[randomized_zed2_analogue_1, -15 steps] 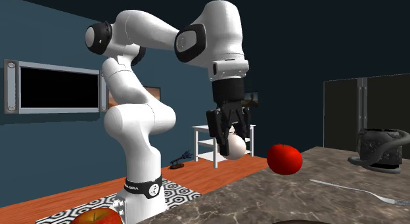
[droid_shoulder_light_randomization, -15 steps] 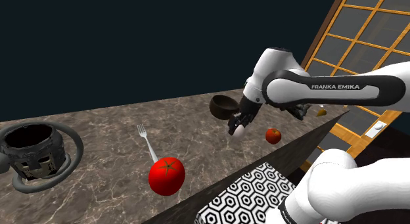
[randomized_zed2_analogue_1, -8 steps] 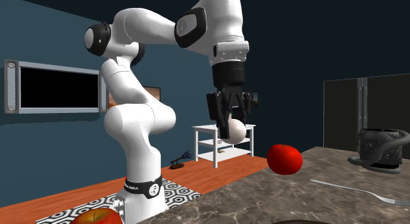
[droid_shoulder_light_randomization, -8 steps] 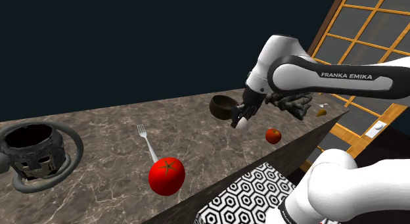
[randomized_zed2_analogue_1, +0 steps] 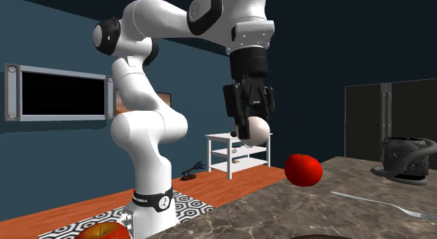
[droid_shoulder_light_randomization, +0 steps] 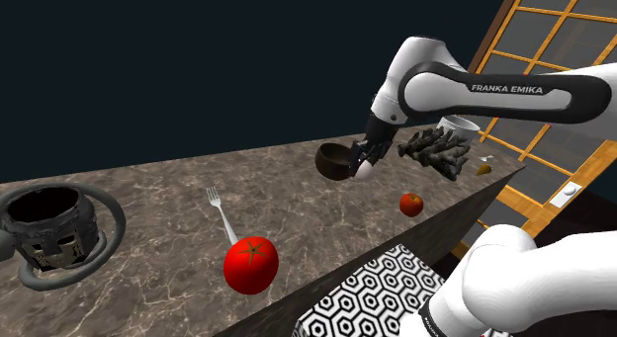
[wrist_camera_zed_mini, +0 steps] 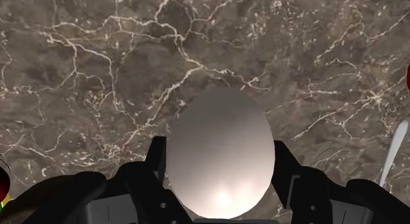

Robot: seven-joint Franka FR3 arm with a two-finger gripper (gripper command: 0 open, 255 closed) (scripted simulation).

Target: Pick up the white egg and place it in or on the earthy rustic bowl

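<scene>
While our gripper (randomized_zed2_analogue_1: 253,128) pinches the white egg (wrist_camera_zed_mini: 220,157) between its jaws, aloft over the marble countertop (droid_shoulder_light_randomization: 168,202) and near the dark brown bowl (droid_shoulder_light_randomization: 334,161), we judge two risks. The smooth shell could slip free, or a release short of the rim could send it rolling off the edge.

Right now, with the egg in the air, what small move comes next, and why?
Probably carry the egg sideways over the dark bowl. The fingers clasp it, but the wrist view shows marble counter beneath it, so it is not above the bowl yet.
</scene>
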